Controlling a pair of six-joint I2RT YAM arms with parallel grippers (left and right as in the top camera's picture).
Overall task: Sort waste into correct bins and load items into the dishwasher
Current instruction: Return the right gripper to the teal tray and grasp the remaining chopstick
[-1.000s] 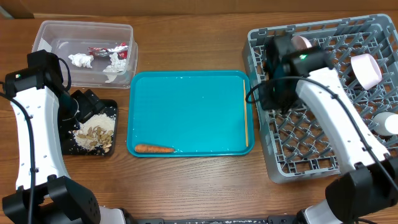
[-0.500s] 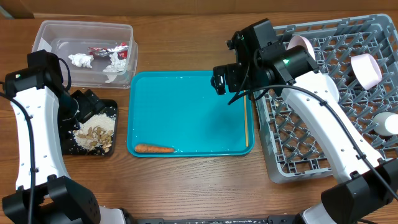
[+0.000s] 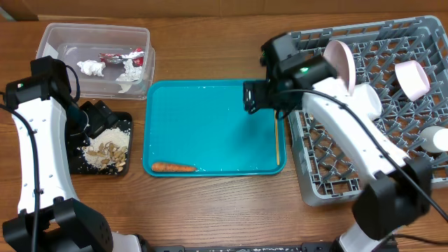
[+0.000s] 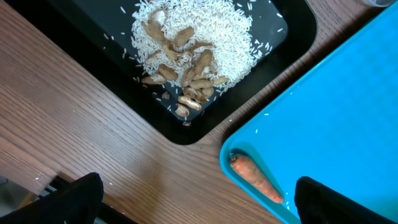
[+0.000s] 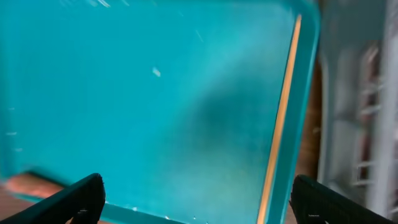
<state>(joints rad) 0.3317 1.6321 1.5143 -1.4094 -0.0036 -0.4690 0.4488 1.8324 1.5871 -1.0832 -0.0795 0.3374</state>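
Observation:
An orange carrot [image 3: 173, 167] [image 4: 255, 180] lies in the teal tray's near left corner. A light-wood chopstick [image 3: 277, 136] [image 5: 280, 118] lies along that tray's right rim. My right gripper [image 3: 253, 96] [image 5: 196, 199] hovers open over the tray's right half, nothing between its fingers. My left gripper [image 3: 94, 115] [image 4: 199, 199] is open above the black tray [image 3: 127, 119] [image 4: 186, 134], which holds rice scraps [image 3: 105, 148] [image 4: 193, 37]. The clear tub [image 3: 94, 31] contains the red wrapper [image 3: 126, 56] and white tissue [image 3: 91, 68]. In the grey dish rack [image 3: 350, 168] stand a plate [image 3: 341, 59], a bowl [image 3: 413, 78] and a cup [image 3: 434, 138].
The teal tray [image 3: 210, 126] [image 5: 155, 93] [image 4: 336, 112] lies mid-table between the black tray and the rack. The rack's grey edge [image 5: 360, 93] runs just right of the chopstick. Bare wooden tabletop [image 3: 210, 203] lies along the front.
My right arm has swung left from the rack to above the teal tray, and its jaws now stand wide. The left arm has not moved.

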